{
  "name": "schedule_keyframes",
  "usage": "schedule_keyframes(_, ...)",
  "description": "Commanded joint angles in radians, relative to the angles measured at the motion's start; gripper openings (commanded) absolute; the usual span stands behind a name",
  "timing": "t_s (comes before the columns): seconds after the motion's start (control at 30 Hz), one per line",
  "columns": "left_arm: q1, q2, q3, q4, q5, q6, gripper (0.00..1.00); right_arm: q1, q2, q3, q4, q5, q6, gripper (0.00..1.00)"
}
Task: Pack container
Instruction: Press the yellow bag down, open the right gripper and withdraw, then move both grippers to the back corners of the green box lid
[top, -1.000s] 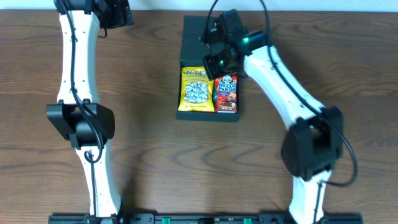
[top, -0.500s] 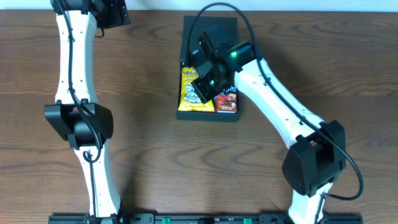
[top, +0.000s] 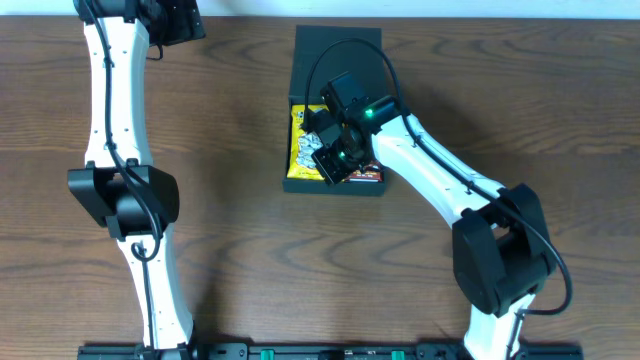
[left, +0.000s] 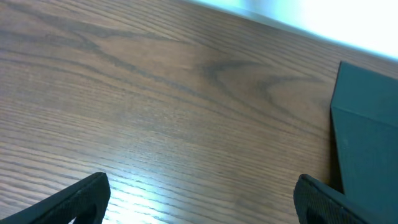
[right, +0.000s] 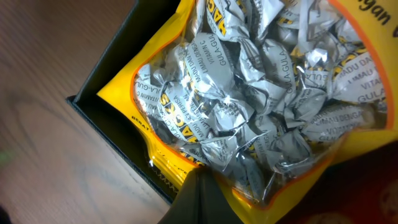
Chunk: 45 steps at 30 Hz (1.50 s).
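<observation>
— Overhead, where was the container (top: 338, 60)?
— Mid-table toward the far edge, with its lid flapped open. A yellow candy bag (top: 300, 140) and a red snack pack (top: 370, 174) lay inside, and the right gripper (top: 333, 158) hung over them.
— Left wrist view?
— The left gripper (left: 199, 208) gaped wide and empty above the wooden table (left: 155, 93), with the container's corner at right.
— Right wrist?
— Its fingers (right: 200, 199) were pinched together, gripping nothing, at the bag's edge.

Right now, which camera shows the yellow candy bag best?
The right wrist view: the yellow candy bag fills it, silver wrappers sharp, inside the container. Overhead, the right arm hides most of it. The left wrist shows none of it.
</observation>
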Motion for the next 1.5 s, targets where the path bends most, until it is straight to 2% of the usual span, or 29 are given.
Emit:
schedule_keyframes(0.0,0.003,-0.003,0.015,-0.003,0.005,0.014,0.95,0.003,0.006,0.023,0.0,-0.006,0.032,0.01)
schedule_keyframes(0.23,0.002,-0.003,0.015,0.018,0.095,0.015,0.95,-0.06,-0.052,0.24,-0.054,-0.048,-0.006,0.01)
schedule_keyframes(0.37,0.002,-0.003,0.015,0.095,0.225,0.014,0.95,-0.194,-0.065,0.27,-0.005,-0.085,-0.007,0.01)
schedule_keyframes(0.43,0.002,-0.003,0.015,0.146,0.305,0.014,1.0,-0.279,-0.056,0.27,0.019,-0.13,-0.001,0.01)
schedule_keyframes(0.5,0.001,-0.003,0.015,0.199,0.373,0.013,0.82,-0.355,-0.042,0.269,0.043,-0.118,0.074,0.01)
schedule_keyframes(0.53,0.0,-0.003,0.015,0.227,0.401,0.013,0.74,-0.393,-0.04,0.269,0.053,-0.105,0.128,0.07)
schedule_keyframes(0.57,-0.002,-0.003,0.015,0.249,0.414,0.006,0.61,-0.424,-0.035,0.269,0.059,-0.091,0.171,0.2)
schedule_keyframes(0.6,-0.006,-0.002,0.015,0.264,0.416,0.0,0.51,-0.46,-0.035,0.269,0.063,-0.082,0.214,0.22)
schedule_keyframes(0.63,-0.012,0.0,0.014,0.278,0.415,-0.007,0.39,-0.486,-0.035,0.269,0.067,-0.081,0.247,0.18)
schedule_keyframes(0.67,-0.019,0.004,0.014,0.288,0.415,-0.013,0.19,-0.514,-0.035,0.269,0.076,-0.081,0.284,0.11)
schedule_keyframes(0.7,-0.028,0.009,0.013,0.3,0.415,-0.013,0.06,-0.536,-0.035,0.269,0.087,-0.081,0.317,0.02)
schedule_keyframes(0.8,-0.057,0.037,0.013,0.332,0.415,-0.042,0.06,-0.574,-0.028,0.269,0.142,-0.077,0.331,0.02)
schedule_keyframes(0.9,-0.086,0.085,0.013,0.348,0.407,-0.105,0.06,-0.576,-0.005,0.269,0.217,-0.077,0.234,0.02)
schedule_keyframes(1.07,-0.109,0.199,0.013,0.351,0.407,-0.305,0.06,-0.571,0.088,0.269,0.262,-0.093,0.218,0.02)
schedule_keyframes(1.33,-0.132,0.317,0.013,0.36,0.452,-0.479,0.06,-0.641,0.271,0.269,0.406,-0.421,0.306,0.01)
schedule_keyframes(1.47,-0.161,0.331,0.013,0.357,0.446,-0.492,0.06,-0.662,0.336,0.269,0.417,-0.515,0.316,0.02)
